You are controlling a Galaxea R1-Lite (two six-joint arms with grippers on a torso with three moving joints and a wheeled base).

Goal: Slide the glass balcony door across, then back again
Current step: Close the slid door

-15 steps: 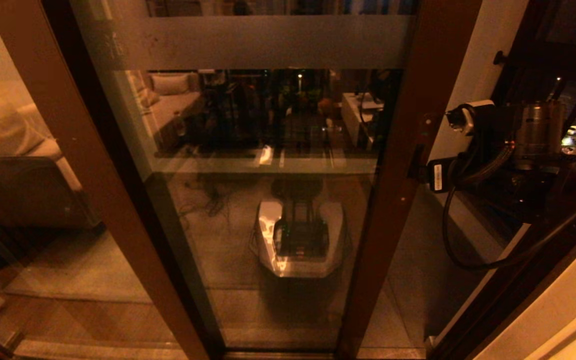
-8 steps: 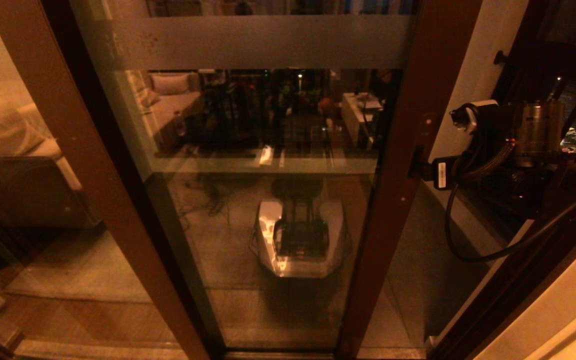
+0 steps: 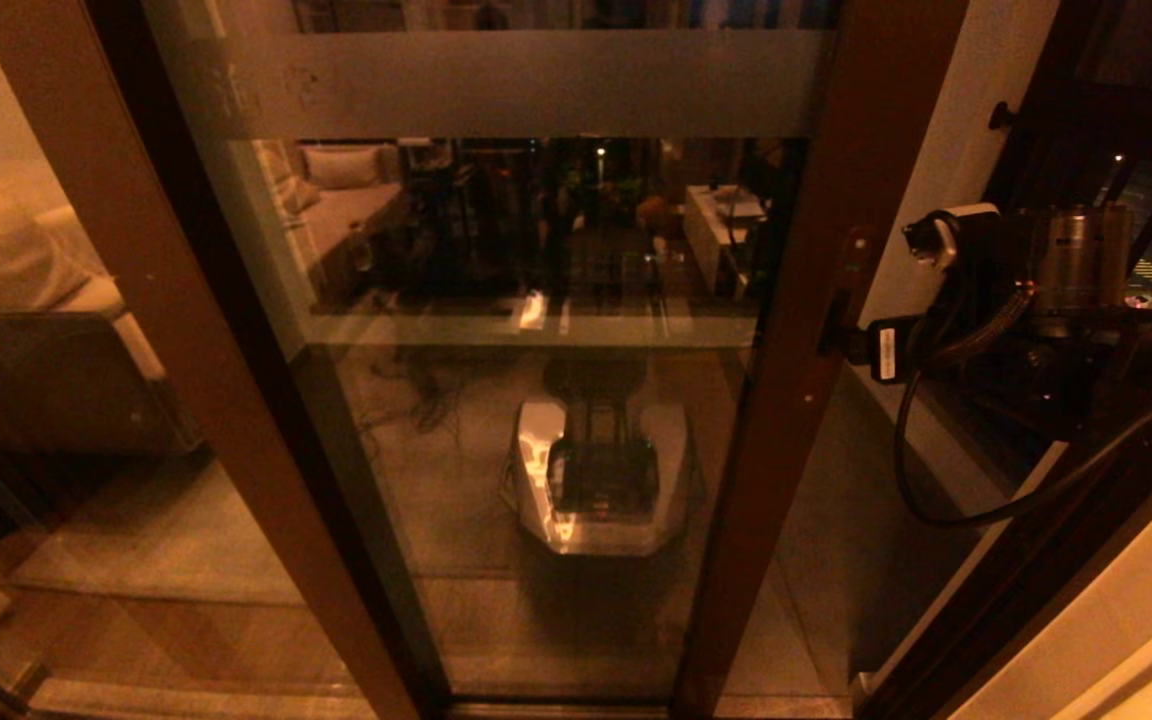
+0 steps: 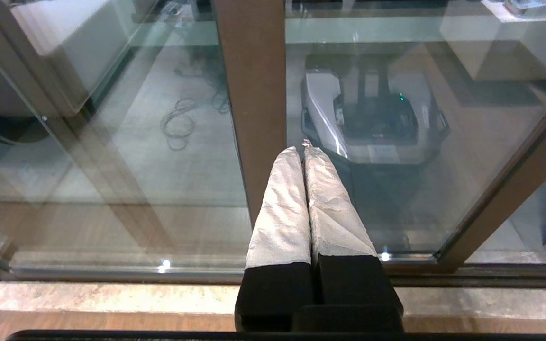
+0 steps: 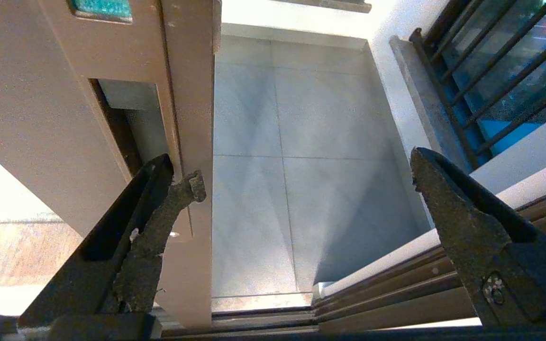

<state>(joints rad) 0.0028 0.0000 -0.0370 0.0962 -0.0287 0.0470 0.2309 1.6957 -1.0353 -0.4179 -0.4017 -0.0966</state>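
The right gripper [image 5: 301, 184] is spread wide, one finger [image 5: 159, 208] in the handle slot [image 5: 126, 118] of the one glass balcony door [image 3: 536, 300]. The left gripper [image 4: 304, 151] is pressed together near the glass. Black railing bars [image 5: 486, 71] stand beside.

We see our right gripper [image 3: 836, 340] against the stile of the glass balcony door [image 3: 536, 400], railing windows [image 3: 1126, 130] behind it

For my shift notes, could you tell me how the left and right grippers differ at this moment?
The left gripper is shut, fingers pressed together; the right gripper is open wide. The left gripper hangs free in front of the glass, touching nothing; the right gripper has one finger at the handle slot in the door stile, its other finger out past the door's edge. The left fingers look pale and wrapped; the right ones are dark and bare. Neither holds anything.
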